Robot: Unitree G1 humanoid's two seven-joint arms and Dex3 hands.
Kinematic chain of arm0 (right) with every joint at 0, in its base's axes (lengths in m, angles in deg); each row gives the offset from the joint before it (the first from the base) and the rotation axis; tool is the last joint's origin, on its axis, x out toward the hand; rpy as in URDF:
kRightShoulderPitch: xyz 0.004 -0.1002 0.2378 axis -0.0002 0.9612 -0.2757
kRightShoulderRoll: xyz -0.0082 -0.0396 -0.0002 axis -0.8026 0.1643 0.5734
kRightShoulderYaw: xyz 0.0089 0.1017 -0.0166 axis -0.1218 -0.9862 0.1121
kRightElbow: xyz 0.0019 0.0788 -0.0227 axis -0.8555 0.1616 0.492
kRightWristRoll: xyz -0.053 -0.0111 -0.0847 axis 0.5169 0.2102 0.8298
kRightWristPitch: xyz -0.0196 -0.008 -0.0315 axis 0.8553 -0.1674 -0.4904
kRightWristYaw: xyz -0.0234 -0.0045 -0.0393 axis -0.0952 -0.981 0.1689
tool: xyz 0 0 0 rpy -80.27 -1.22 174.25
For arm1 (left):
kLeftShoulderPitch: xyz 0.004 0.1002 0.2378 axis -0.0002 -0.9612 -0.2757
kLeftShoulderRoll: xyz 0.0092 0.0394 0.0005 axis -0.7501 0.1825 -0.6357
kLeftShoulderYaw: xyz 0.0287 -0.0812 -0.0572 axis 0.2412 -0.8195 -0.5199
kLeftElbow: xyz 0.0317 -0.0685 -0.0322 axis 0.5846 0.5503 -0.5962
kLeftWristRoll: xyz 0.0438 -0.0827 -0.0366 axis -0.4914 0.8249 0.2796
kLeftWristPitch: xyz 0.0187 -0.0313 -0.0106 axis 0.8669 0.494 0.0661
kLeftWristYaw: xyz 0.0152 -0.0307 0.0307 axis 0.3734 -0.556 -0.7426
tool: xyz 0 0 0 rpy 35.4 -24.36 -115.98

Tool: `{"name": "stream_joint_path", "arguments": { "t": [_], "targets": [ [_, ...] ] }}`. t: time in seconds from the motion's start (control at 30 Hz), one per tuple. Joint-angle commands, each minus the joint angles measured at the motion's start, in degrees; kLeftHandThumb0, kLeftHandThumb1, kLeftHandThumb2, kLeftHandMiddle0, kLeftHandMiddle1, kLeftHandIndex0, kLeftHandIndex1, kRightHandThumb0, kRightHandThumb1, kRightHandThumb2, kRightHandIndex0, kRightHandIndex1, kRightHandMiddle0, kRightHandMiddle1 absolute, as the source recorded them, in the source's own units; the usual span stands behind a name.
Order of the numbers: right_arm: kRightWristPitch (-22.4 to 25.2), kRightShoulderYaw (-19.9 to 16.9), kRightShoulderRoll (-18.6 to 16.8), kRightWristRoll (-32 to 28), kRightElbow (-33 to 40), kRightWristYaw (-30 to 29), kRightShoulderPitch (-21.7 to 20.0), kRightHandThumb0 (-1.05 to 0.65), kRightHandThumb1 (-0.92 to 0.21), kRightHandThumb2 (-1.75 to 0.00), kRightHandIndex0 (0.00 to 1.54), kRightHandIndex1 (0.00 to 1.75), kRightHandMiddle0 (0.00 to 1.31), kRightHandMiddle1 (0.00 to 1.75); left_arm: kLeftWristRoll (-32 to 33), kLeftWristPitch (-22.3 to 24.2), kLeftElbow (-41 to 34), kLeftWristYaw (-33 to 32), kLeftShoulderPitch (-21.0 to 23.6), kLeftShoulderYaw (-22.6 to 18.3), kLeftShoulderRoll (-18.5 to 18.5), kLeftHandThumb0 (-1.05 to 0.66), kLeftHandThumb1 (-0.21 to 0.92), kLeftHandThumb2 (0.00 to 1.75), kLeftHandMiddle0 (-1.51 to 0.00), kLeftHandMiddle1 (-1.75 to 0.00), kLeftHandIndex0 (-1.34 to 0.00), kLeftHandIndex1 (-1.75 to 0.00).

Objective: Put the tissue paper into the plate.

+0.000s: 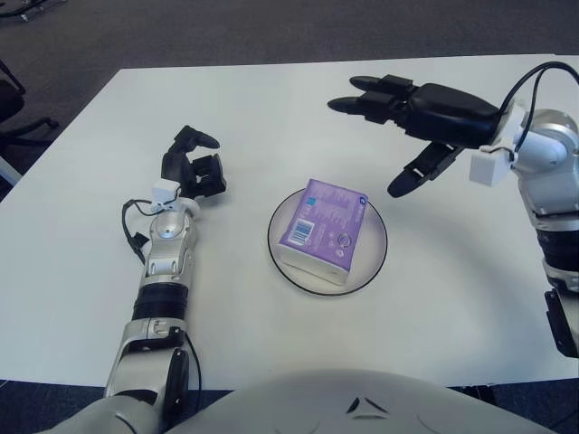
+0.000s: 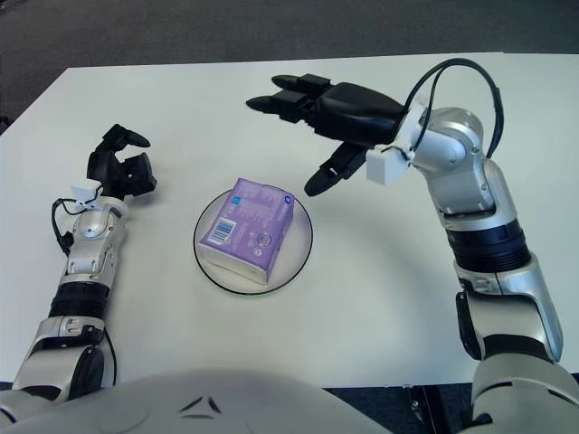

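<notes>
on a white counter (image 1: pixel 434 307), a purple tissue pack (image 1: pixel 323 228) lay in the plate (image 1: pixel 375 258); the right hand (image 1: pixel 412 113) hovered beyond, fingers spread, empty; left hand (image 1: pixel 192 165) curled, idle.

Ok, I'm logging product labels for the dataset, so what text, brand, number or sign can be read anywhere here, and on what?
Tissue pack in the plate: purple top carries a white barcode label, small print and a round mark, all too small to read.
White table: no text.
Right robot hand, left robot hand: no legible markings.
</notes>
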State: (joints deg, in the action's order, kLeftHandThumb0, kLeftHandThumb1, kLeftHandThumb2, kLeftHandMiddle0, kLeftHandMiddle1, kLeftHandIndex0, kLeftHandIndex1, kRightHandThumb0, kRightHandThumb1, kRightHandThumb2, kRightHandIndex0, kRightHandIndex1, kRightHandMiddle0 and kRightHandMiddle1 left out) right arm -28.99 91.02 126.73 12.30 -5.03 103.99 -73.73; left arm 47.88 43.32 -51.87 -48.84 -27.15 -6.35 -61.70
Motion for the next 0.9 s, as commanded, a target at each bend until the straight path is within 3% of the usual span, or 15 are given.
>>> {"name": "stream_joint_path", "arguments": {
  "t": [0.0, 0.63, 0.67, 0.7, 0.73, 0.87],
  "targets": [
    [0.23, -0.47, 0.1, -0.08, -3.86, -0.99, -0.95, -1.04, -0.87, -0.24, 0.0, 0.0, 0.0, 0.1, 0.07, -0.44, 5.88, 0.07, -9.62, 1.34, 5.43, -0.47, 0.35, 1.28, -1.3, -1.75, -0.59, -1.75],
    [-0.28, -0.33, -0.03, 0.01, -4.62, -1.33, -0.97, -1.05, -0.89, -0.2, 0.0, 0.0, 0.0, 0.09, -1.72, -0.8, 5.96, -1.03, -9.62, 1.74, 4.86, -0.46, 0.37, 1.25, -1.3, -1.75, -0.57, -1.75],
    [7.53, -4.44, -5.26, 2.61, -3.1, -10.76, 3.2, -1.05, -0.9, -0.2, 0.0, 0.0, 0.0, 0.09, -1.83, -0.84, 5.91, -1.11, -9.61, 1.74, 4.86, -0.46, 0.38, 1.25, -1.3, -1.75, -0.57, -1.75],
    [13.41, -7.52, -9.2, 4.58, -1.95, -17.84, 6.31, -0.98, -0.9, -0.36, 0.06, 0.02, 0.0, 0.27, -1.91, -0.86, 5.88, -1.15, -9.61, 1.74, 4.86, -0.46, 0.38, 1.24, -1.3, -1.75, -0.57, -1.75],
    [17.79, -9.22, -12.21, 6.04, -1.66, -22.99, 7.91, -0.96, -0.91, -0.42, 0.08, 0.03, 0.0, 0.34, -1.92, -0.97, 5.76, -1.16, -9.59, 1.68, 4.88, -0.46, 0.38, 1.24, -1.3, -1.75, -0.57, -1.75],
    [22.0, -9.82, -14.94, 6.95, -0.88, -27.24, 9.02, -0.85, -0.92, -0.61, 0.19, 0.08, 0.0, 0.56, -1.74, -1.6, 5.5, -1.11, -9.62, 1.41, 5.12, -0.46, 0.39, 1.22, -1.3, -1.75, -0.55, -1.75]
  ]
}}
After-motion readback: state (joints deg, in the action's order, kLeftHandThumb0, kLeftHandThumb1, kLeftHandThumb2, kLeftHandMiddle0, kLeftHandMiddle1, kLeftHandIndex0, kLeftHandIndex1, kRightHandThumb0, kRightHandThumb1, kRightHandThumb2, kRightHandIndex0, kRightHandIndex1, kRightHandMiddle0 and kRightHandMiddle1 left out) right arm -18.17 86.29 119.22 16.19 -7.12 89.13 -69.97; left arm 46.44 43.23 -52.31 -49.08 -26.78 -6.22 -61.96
